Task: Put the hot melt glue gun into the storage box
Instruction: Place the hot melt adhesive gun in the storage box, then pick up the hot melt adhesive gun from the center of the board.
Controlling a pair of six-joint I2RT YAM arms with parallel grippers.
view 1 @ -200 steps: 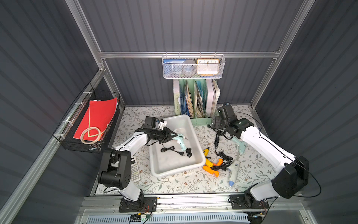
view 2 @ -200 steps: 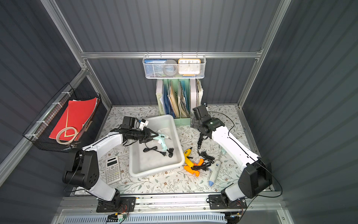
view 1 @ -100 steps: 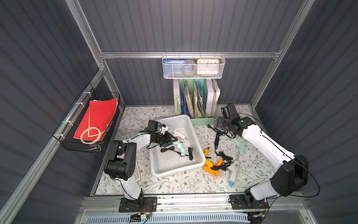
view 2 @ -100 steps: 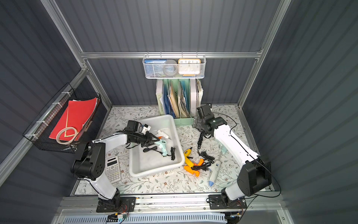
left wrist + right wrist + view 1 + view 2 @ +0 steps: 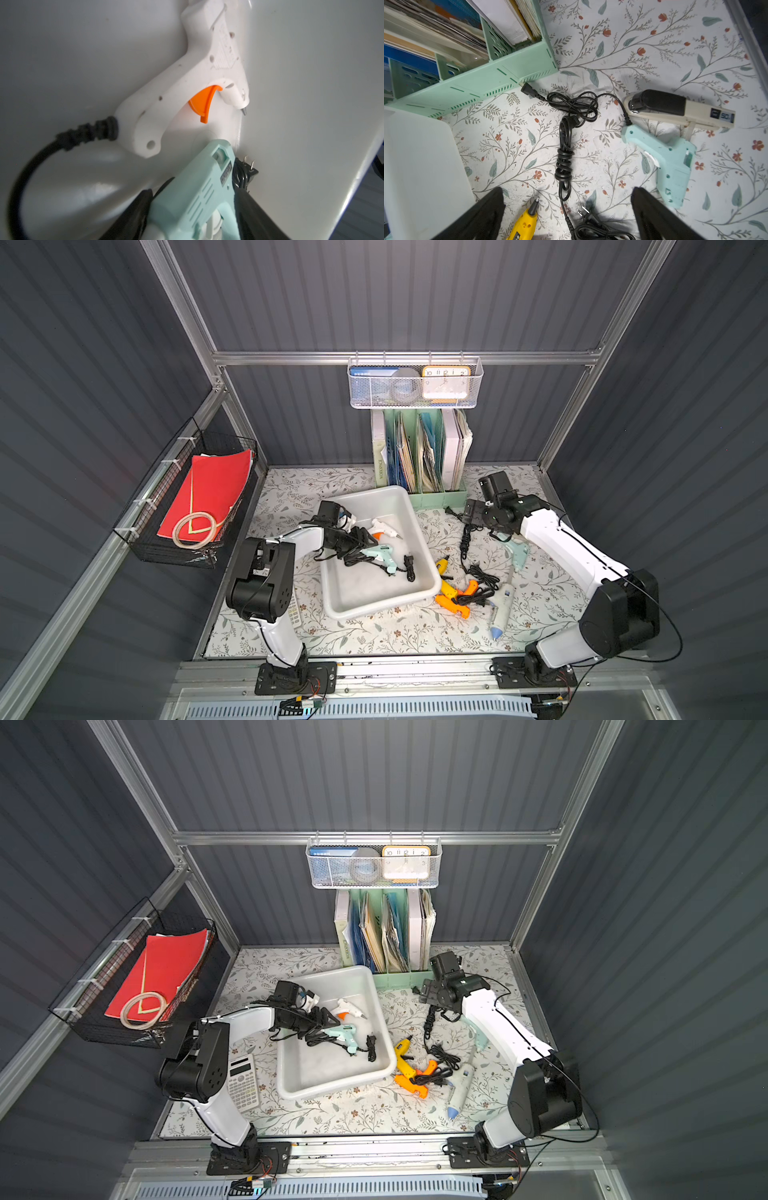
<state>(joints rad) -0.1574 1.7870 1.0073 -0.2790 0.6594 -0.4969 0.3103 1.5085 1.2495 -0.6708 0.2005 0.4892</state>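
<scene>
Roughly halfway, I'd say; white glue gun point(image 5: 382, 527) and mint glue gun point(image 5: 376, 552) lay inside the storage box point(image 5: 365, 589), centre frame; left tool point(image 5: 193, 189) straddled the mint one, couldn't tell if gripping; right tool point(image 5: 568, 191) gaped empty; yellow glue gun point(image 5: 442, 566) and orange glue gun point(image 5: 453, 601) waited on the desk point(image 5: 291, 497), right of the box.

Left gripper point(image 5: 365, 540) low; right gripper point(image 5: 566, 189) fingers point(image 5: 483, 214) spread.

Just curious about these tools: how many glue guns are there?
5: white gun and mint gun in the storage box; yellow gun, orange gun and second mint gun on the table beside it. Cords may hide more.
</scene>
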